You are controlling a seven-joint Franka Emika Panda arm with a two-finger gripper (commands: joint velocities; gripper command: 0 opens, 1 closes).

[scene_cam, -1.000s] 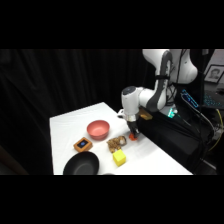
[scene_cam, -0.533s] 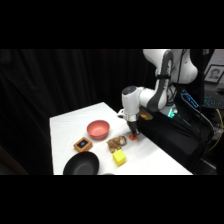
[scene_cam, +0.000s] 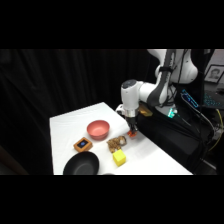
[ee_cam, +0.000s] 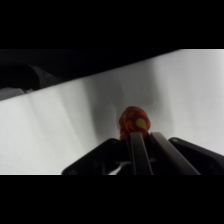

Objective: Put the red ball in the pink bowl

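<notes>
on the white table (scene_cam: 70, 125), going left to right in the side view: a large round black bowl (scene_cam: 81, 164) at the near edge, cut by the bottom of the view; a small square brown tile with a blue centre (scene_cam: 83, 144) just behind it; a round salmon-pink bowl with a smooth rim (scene_cam: 98, 129) further back, near mid-table, upright and unfilled. right of that, a brown pretzel-like cluster (scene_cam: 117, 143), and just in front of it a small yellow cube (scene_cam: 119, 158), the two close but apart. further right, a small red-orange round ball (scene_cam: 132, 133) low over the table near its right edge, clamped at the tip of the white arm's two-finger gripper (scene_cam: 132, 131), which comes straight down from above. in the wrist view, the same ball (ee_cam: 133, 121) gripped between the dark fingers (ee_cam: 137, 152) rising from the bottom edge, red with a yellowish patch, bare white tabletop behind it and the table's far edge running diagonally against black. well apart from the pink bowl, with the pretzel cluster lying between and slightly nearer. open white surface along the table's back left corner and along the strip on the right front; dark cloth all round the table edges.
</notes>
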